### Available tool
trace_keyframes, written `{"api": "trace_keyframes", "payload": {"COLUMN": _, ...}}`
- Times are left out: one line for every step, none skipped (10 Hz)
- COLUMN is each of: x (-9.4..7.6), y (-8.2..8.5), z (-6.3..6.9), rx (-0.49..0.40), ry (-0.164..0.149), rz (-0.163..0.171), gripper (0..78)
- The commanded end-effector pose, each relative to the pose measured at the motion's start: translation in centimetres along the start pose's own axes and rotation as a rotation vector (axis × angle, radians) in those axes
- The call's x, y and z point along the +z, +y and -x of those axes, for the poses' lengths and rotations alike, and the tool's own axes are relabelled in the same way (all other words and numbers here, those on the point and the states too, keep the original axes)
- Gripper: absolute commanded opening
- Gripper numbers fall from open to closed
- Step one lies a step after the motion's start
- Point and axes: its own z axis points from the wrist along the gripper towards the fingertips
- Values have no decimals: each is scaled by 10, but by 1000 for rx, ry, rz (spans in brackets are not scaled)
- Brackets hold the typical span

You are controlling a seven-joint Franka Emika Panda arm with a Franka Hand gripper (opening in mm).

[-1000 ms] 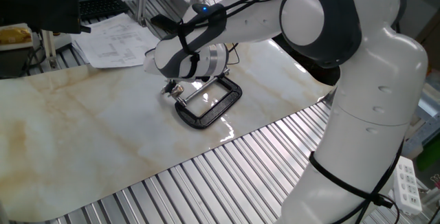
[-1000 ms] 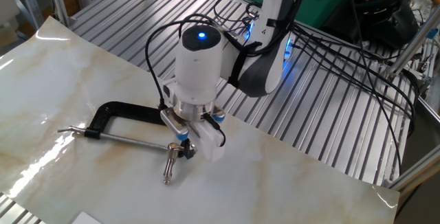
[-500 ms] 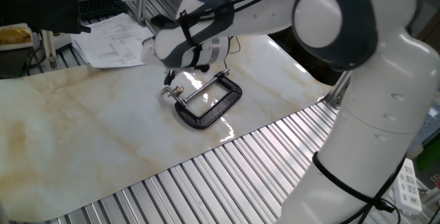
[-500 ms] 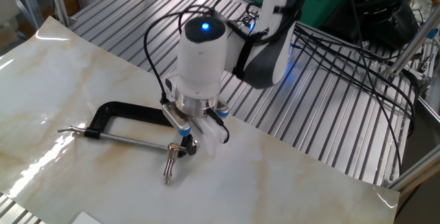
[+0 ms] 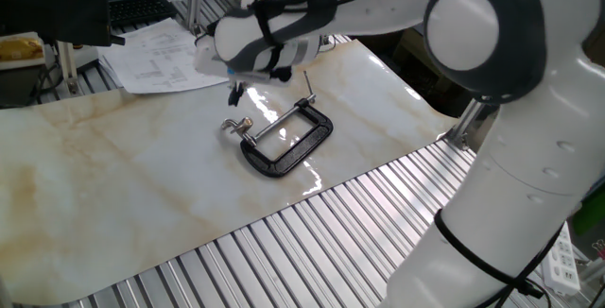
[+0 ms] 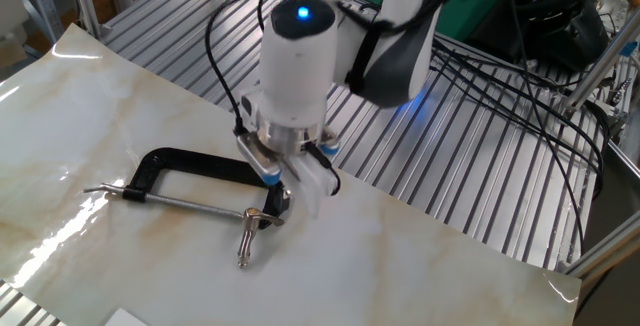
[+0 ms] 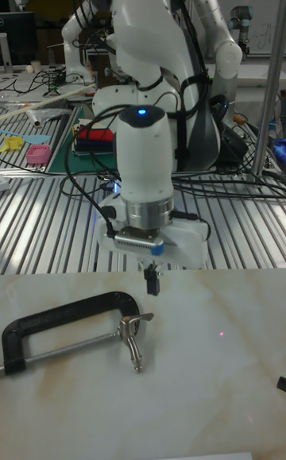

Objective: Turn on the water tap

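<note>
The small shiny silver metal water tap (image 7: 135,338) with its short lever handle lies just below the centre of the tall fixed view, on the pale marbled tabletop (image 7: 214,396), held at the open end of the black C-shaped clamp (image 7: 59,313) whose thin silver screw rod (image 7: 67,347) runs toward it from the left. In the other fixed view the tap (image 6: 252,228) sits low and left of centre, its spout pointing down toward the frame's bottom edge. The white arm's two-finger gripper (image 7: 152,279) hangs above the tap and apart from it, dark fingers (image 7: 152,282) close together and grasping nothing. The likely risk is a descent that lands off the slim handle: closed fingertips could slide down its polished side, or push on the clamp's frame instead. Since the clamp merely lies on the smooth surface, a sideways shove might swing the whole assembly round rather than turn the lever.
</note>
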Motion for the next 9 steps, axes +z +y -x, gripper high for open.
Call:
{"api": "trace_keyframes", "payload": {"x": -32, "y": -2, "z": 5, "rx": -55, "ry": 18, "rz": -27, "gripper": 0}}
{"api": "trace_keyframes", "payload": {"x": -38, "y": -2, "z": 6, "rx": -67, "ry": 19, "rz": -28, "gripper": 0}}
{"api": "trace_keyframes", "payload": {"x": -43, "y": -3, "z": 7, "rx": -86, "ry": 21, "rz": -29, "gripper": 0}}
{"api": "trace_keyframes", "payload": {"x": -49, "y": -3, "z": 9, "rx": -95, "ry": 26, "rz": -33, "gripper": 0}}
{"api": "trace_keyframes", "payload": {"x": -54, "y": -2, "z": 11, "rx": -99, "ry": 33, "rz": -34, "gripper": 0}}
{"api": "trace_keyframes", "payload": {"x": -59, "y": -2, "z": 13, "rx": -101, "ry": 43, "rz": -37, "gripper": 0}}
{"api": "trace_keyframes", "payload": {"x": -63, "y": -2, "z": 15, "rx": -101, "ry": 49, "rz": -39, "gripper": 0}}
{"api": "trace_keyframes", "payload": {"x": -66, "y": -2, "z": 16, "rx": -103, "ry": 52, "rz": -40, "gripper": 0}}
{"api": "trace_keyframes", "payload": {"x": -68, "y": -2, "z": 17, "rx": -104, "ry": 53, "rz": -41, "gripper": 0}}
